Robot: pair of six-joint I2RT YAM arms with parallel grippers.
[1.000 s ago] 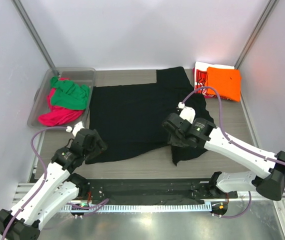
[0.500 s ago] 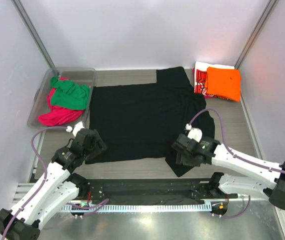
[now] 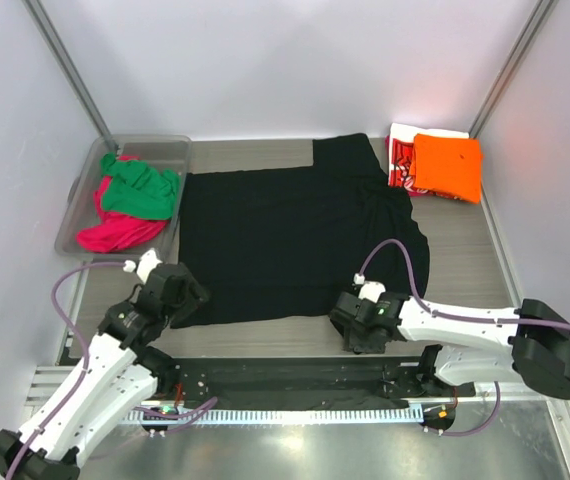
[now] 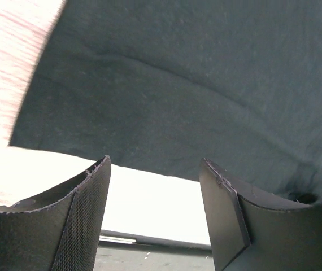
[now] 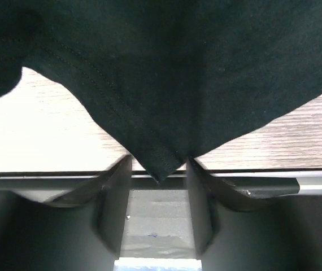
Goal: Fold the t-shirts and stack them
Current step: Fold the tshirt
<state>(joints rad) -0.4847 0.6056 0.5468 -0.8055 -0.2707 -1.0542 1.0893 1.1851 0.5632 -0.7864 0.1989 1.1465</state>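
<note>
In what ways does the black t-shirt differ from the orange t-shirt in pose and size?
The black t-shirt lies mostly spread out mid-table; the orange t-shirt is folded small at the far right. The black one lies directly on the table; the orange one rests on a red-and-white t-shirt. Both are outside the clear bin.
</note>
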